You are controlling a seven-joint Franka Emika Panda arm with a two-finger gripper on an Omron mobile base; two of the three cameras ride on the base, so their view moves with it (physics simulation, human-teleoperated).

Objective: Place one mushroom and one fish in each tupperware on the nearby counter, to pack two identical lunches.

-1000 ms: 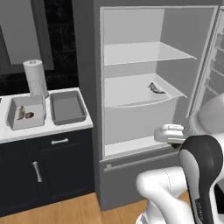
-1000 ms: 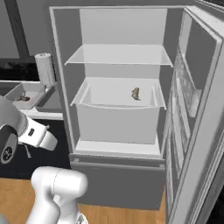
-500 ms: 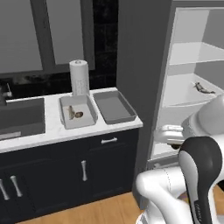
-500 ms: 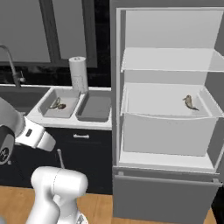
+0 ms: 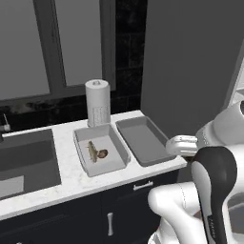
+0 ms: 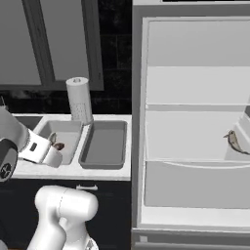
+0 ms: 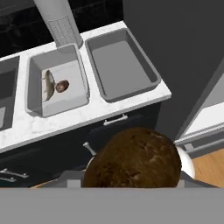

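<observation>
- White marbled worktop (image 5: pixel 71 183) runs in front of you over dark cabinets, with a dark sunken sink (image 5: pixel 24 162) at its left end and a tall fridge (image 6: pixel 195 127) standing past its right edge.
- Your arm is folded close to the base, above worktop height, with the wrist out in front of the cabinet doors near the worktop's right end.
- Your tool (image 7: pixel 133 175) points at the cabinet fronts below the worktop. A round brown mushroom (image 7: pixel 133 159) sits right at its tip and hides the fingers, so you can take it as held between jaws that stand partly apart.
- Two grey tupperware tubs sit side by side near the worktop's right end. The left tub (image 5: pixel 101 149) already holds a slim fish (image 5: pixel 91 150) and a second mushroom (image 5: pixel 102 153) lying just beside each other.
- The right tub (image 5: pixel 143 140) lies at the worktop's right front corner, touching or nearly touching the left one.
- A paper towel roll (image 5: pixel 97 102) stands upright behind the tubs, near the back edge.
- Another fish (image 6: pixel 235 142) lies on the fridge's middle shelf (image 6: pixel 195 156), towards its right side.
- The held mushroom is higher than the worktop's front edge and out in front of it, roughly in line with the right tub, well apart from both tubs.
- Nothing stands between your tool and the tubs.
</observation>
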